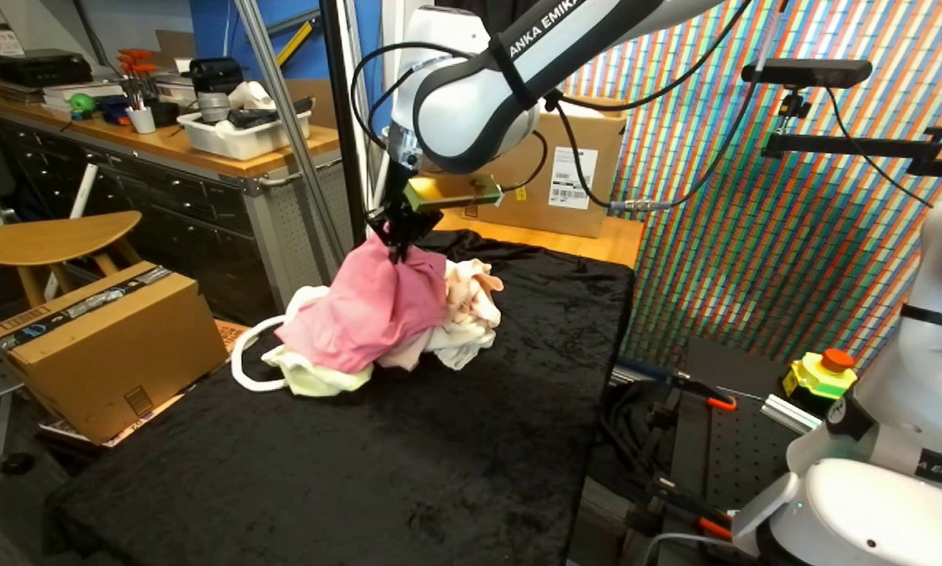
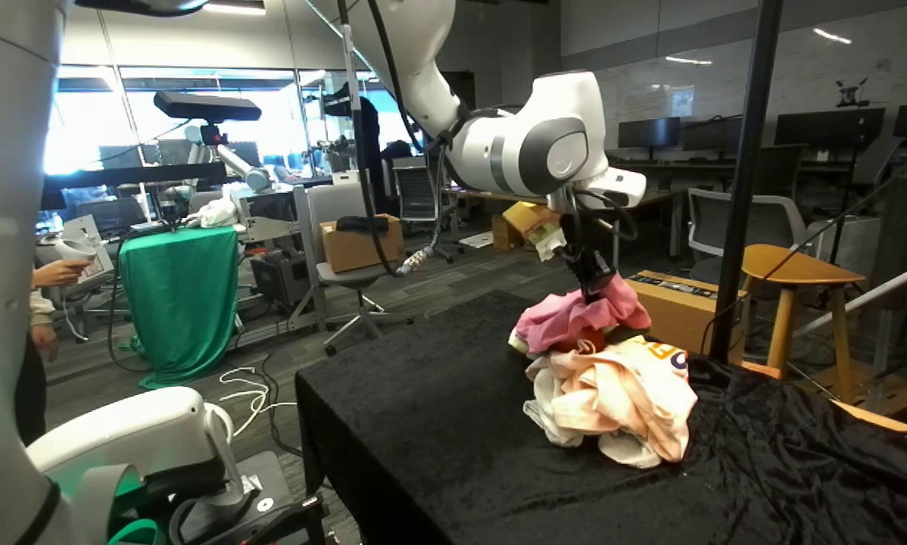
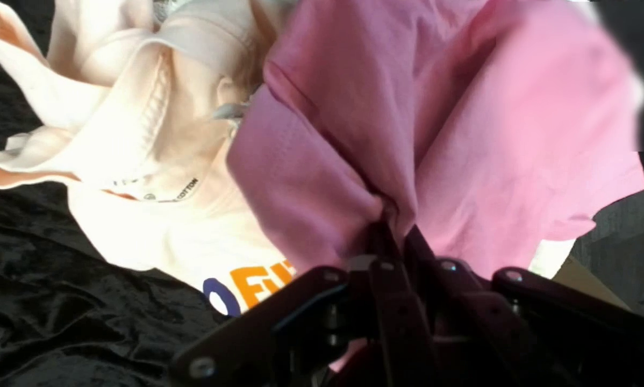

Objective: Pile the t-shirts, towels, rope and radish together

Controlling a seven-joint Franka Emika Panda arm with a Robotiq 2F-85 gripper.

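Note:
My gripper (image 1: 397, 253) is shut on a pink cloth (image 1: 361, 314), which rises to a peak at the fingers and drapes over the pile. The wrist view shows the fingertips (image 3: 400, 234) pinching a fold of the pink cloth (image 3: 537, 129). A cream t-shirt (image 2: 620, 397) with orange letters lies crumpled beside it, with a white towel (image 2: 550, 425) at its edge. A white rope (image 1: 240, 354) loops out from under the pink cloth, beside a pale yellow-green cloth (image 1: 318, 379). A reddish patch (image 2: 581, 339) shows under the pink cloth; I cannot tell whether it is the radish.
The pile lies on a table with a black cloth (image 1: 408, 472). A cardboard box (image 1: 125, 354) stands beyond the table's edge. Another box (image 1: 550, 173) stands behind the arm. A dark upright pole (image 2: 741, 182) rises near the pile.

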